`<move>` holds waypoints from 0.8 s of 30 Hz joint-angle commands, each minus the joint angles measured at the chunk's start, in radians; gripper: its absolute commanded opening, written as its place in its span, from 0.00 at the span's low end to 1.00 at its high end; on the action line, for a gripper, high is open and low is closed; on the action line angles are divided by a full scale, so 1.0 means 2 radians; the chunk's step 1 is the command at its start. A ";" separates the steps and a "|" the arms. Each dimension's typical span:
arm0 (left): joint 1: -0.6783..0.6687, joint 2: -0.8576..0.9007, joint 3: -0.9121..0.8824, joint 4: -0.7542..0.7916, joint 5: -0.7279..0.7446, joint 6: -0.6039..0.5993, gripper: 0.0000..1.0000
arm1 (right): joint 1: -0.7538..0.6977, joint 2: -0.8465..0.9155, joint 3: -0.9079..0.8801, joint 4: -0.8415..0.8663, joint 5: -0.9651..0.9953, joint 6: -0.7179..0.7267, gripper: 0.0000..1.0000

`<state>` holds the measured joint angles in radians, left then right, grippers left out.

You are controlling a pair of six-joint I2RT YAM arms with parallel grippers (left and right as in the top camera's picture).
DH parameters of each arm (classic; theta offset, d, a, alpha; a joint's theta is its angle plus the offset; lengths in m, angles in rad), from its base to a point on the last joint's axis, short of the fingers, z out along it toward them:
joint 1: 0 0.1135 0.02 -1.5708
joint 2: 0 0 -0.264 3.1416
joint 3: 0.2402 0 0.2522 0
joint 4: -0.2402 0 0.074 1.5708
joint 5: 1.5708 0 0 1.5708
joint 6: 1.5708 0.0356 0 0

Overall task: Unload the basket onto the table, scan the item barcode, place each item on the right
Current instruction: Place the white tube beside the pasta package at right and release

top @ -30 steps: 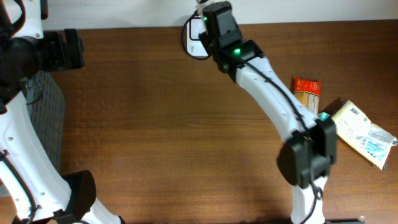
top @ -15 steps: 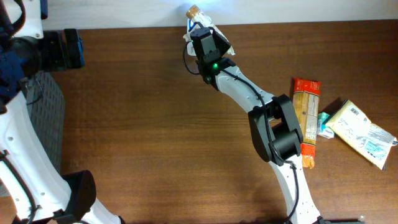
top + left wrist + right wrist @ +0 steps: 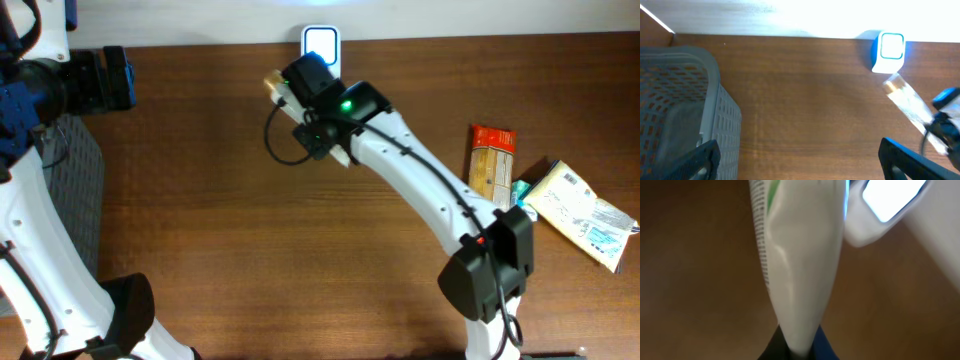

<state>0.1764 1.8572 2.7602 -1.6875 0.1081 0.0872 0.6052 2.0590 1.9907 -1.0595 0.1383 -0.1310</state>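
Note:
A white tube (image 3: 800, 255) with a tan cap (image 3: 272, 82) is the item, pinched at its flat end by my right gripper (image 3: 797, 347), which is shut on it. The tube (image 3: 905, 100) hangs above the table, just left of and in front of the scanner (image 3: 320, 42), a small white box with a lit blue-white face (image 3: 890, 47). A strip of fine print runs down the tube's left edge in the right wrist view. My right gripper (image 3: 305, 100) points left. My left gripper (image 3: 115, 78) stands open and empty at the far left (image 3: 800, 160).
A grey mesh basket (image 3: 75, 190) sits at the left edge (image 3: 675, 100). At the right lie a red-and-tan packet (image 3: 492, 150), a small teal item (image 3: 520, 190) and a white pouch (image 3: 585, 215). A pale wall borders the table's far edge.
My right gripper has swung the tube away from over the scanner, leftward and toward the front. The scanner's lit face is now uncovered. The left arm has not moved.

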 commanded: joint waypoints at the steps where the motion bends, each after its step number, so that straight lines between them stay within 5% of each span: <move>1: 0.003 0.000 0.001 0.000 0.004 0.006 0.99 | -0.038 0.005 0.002 -0.093 -0.050 0.113 0.04; 8: 0.003 0.000 0.001 0.000 0.004 0.006 0.99 | -0.142 0.012 -0.148 -0.136 -0.050 0.231 0.04; 14: 0.003 0.000 0.001 0.000 0.004 0.006 0.99 | -0.255 0.012 -0.264 -0.106 -0.051 0.231 0.04; 16: 0.003 0.000 0.001 0.000 0.004 0.006 0.99 | -0.297 0.011 -0.257 -0.113 -0.054 0.231 0.12; 20: 0.003 0.000 0.001 0.000 0.004 0.006 0.99 | -0.351 0.010 -0.183 -0.181 -0.099 0.193 0.30; 21: 0.003 0.000 0.001 0.000 0.004 0.006 0.99 | -0.356 0.010 -0.156 -0.203 -0.100 0.189 0.40; 22: 0.003 0.000 0.001 0.000 0.004 0.006 0.99 | -0.359 0.007 -0.123 -0.223 -0.107 0.189 0.76; 23: 0.003 0.000 0.001 0.000 0.004 0.006 0.99 | -0.358 0.005 -0.105 -0.233 -0.118 0.188 0.99; 24: 0.003 0.000 0.001 0.000 0.004 0.006 0.99 | -0.358 0.003 -0.085 -0.244 -0.138 0.183 0.99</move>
<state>0.1764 1.8572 2.7602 -1.6859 0.1081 0.0872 -0.1104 2.0827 1.7142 -1.5112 -0.0597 0.2611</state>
